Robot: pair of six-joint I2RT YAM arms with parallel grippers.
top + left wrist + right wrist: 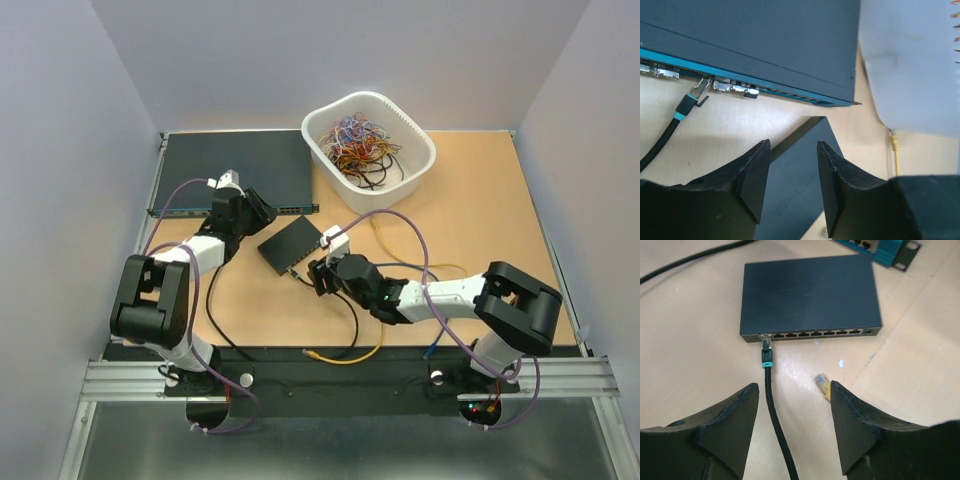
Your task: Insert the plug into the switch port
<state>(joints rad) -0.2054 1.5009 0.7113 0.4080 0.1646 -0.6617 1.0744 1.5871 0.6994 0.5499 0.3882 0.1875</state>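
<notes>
The small flat black switch box [291, 244] lies mid-table; it also shows in the right wrist view [807, 292] with its row of ports [815, 333] facing me. A black cable's plug with a teal collar [766, 351] sits in the leftmost port. My right gripper [794, 407] is open and empty just in front of the ports, astride that black cable [775, 415]. A loose yellow plug [823, 384] lies on the table by its right finger. My left gripper [792, 172] is open and empty, hovering over a corner of the box [800, 190].
The wide dark grey rack unit with a teal front strip [228, 173] lies at the back left; another black cable end [690, 102] sits at its ports. A white basket of tangled wires [367, 148] stands at the back. A yellow cable [345, 358] loops near the front edge.
</notes>
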